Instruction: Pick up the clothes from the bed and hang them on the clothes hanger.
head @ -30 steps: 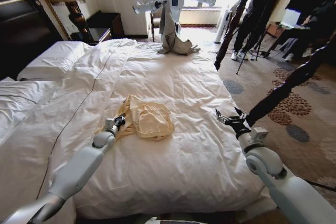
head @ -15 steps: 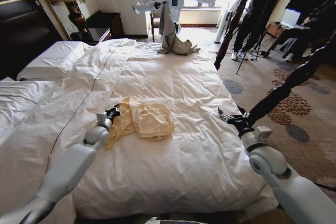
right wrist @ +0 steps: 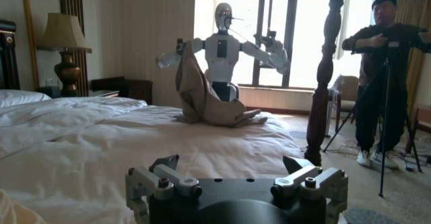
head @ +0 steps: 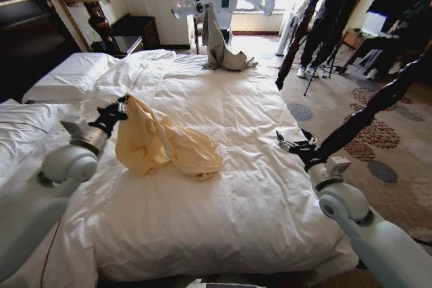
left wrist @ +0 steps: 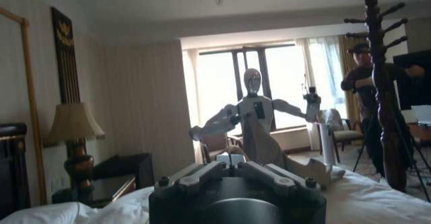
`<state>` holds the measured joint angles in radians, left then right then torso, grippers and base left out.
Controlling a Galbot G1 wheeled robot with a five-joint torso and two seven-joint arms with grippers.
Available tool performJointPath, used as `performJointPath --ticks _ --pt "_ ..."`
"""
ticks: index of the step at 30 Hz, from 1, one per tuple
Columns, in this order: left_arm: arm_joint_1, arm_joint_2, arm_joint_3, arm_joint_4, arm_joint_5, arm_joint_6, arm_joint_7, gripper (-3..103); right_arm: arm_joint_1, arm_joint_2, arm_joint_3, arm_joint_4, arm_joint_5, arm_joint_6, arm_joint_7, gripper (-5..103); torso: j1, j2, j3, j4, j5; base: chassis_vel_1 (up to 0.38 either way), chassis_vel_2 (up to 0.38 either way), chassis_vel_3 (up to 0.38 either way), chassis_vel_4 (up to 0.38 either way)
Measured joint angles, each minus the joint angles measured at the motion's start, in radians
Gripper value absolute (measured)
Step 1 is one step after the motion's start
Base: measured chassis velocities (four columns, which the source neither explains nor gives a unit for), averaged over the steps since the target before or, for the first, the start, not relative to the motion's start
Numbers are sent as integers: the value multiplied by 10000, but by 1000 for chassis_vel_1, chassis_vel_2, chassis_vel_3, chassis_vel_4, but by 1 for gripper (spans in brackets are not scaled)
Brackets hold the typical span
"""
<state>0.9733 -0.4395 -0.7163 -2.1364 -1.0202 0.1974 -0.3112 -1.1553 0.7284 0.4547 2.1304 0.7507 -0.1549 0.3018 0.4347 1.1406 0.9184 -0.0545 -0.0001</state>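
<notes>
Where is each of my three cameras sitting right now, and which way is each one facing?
Head view: on the head, looking down the bed; left gripper lifts the yellow shirt, right gripper idles at the bed's edge.
Left wrist view: behind its closed fingers, facing the window.
Right wrist view: behind its open fingers, facing across the bed.
Shared: all show the white robot holding a grey-beige garment.

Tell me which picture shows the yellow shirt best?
The head view. There the left gripper holds one end of the yellow shirt up while the rest trails on the bed. The left wrist view looks over the gripper at the room, and the right wrist view catches perhaps a pale sliver at its corner.
</notes>
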Motion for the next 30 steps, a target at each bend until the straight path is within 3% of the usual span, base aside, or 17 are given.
performJointPath --ticks 2,4,11,16,17,19,20,21,23,24,26,30 --pt "-839 620 107 -25 -635 34 -43 0 -159 62 56 128 -10 -2 5 100 1 0 1 0 -2 0 0 0 0" --pt "-1144 837 174 -15 -900 41 -43 0 -289 103 118 193 -23 -2 0 100 0 0 1 0 -2 0 0 0 0" --pt "-2809 2106 274 -105 -3079 -106 64 0 -888 319 575 400 -87 -1 -94 100 0 0 1 0 -2 0 0 0 0" --pt "-2467 2234 -507 -514 -3536 -156 -473 0 -1034 514 649 367 -199 9 -190 100 1 0 1 6 4 0 0 0 0" --pt "-2252 2074 -589 -627 -3540 -19 -664 0 -1272 621 881 442 -304 29 -210 100 0 0 0 22 13 0 0 0 0" --pt "-1595 1445 -673 -845 -3376 478 -791 0 -2108 907 1396 737 -635 204 -66 100 -2 0 0 -10 -25 0 0 0 0" --pt "-1595 1445 -673 -845 -3376 478 -791 0 -2108 907 1396 737 -635 204 -66 100 -2 0 0 -10 -25 0 0 0 0" --pt "-870 1075 -1139 -1130 -3189 638 -830 0 -2249 979 1399 758 -708 223 0 100 -2 0 1 -16 -13 0 0 0 0" --pt "366 605 -1844 -1499 -2975 663 -892 0 -2197 977 1272 759 -706 142 -28 100 -2 0 -1 -7 9 0 0 0 0" --pt "366 605 -1844 -1499 -2975 663 -892 0 -2197 977 1272 759 -706 142 -28 100 -2 0 -1 -7 9 0 0 0 0" --pt "1737 -40 -2093 -1741 -2787 679 -951 0 -1939 793 1071 756 -591 64 -72 100 -3 0 0 10 -4 0 0 0 0" --pt "2173 -533 -1843 -1607 -2680 629 -895 0 -1500 275 990 603 -134 -4 -107 100 -2 0 0 2 -12 0 0 0 0"
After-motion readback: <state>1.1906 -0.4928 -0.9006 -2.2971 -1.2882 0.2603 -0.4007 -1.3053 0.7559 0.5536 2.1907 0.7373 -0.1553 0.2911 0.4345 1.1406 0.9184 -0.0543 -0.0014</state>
